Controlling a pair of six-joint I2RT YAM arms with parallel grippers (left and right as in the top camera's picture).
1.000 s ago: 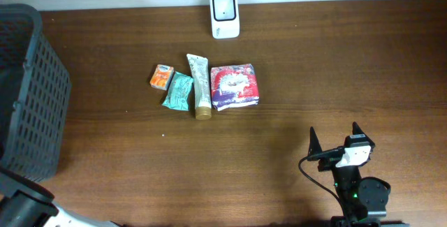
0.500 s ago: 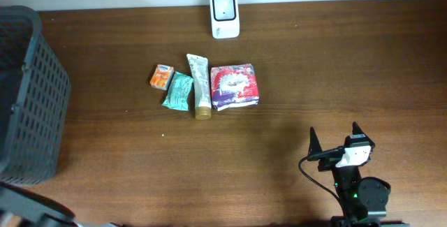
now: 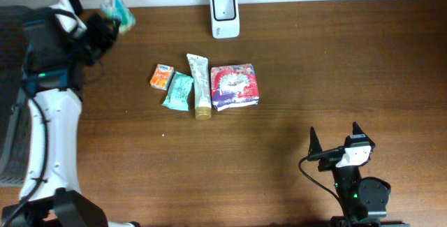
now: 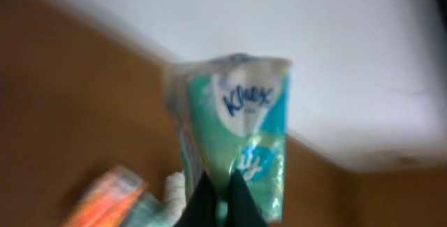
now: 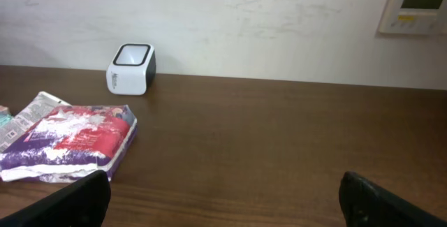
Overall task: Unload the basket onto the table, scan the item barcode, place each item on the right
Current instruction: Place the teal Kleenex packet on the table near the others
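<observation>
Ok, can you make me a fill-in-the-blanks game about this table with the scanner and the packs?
1. The left end effector is shut on a pack that reads ____.
2. The right end effector is ____.
3. The small box at the left end of the row is ____.
Missing words: Kleenex; open; orange.

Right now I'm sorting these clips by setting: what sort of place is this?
Probably a mock shop checkout set up for robot trials: a white barcode scanner, small packaged goods like a snack bag and a tube, all on a wooden table.
</observation>
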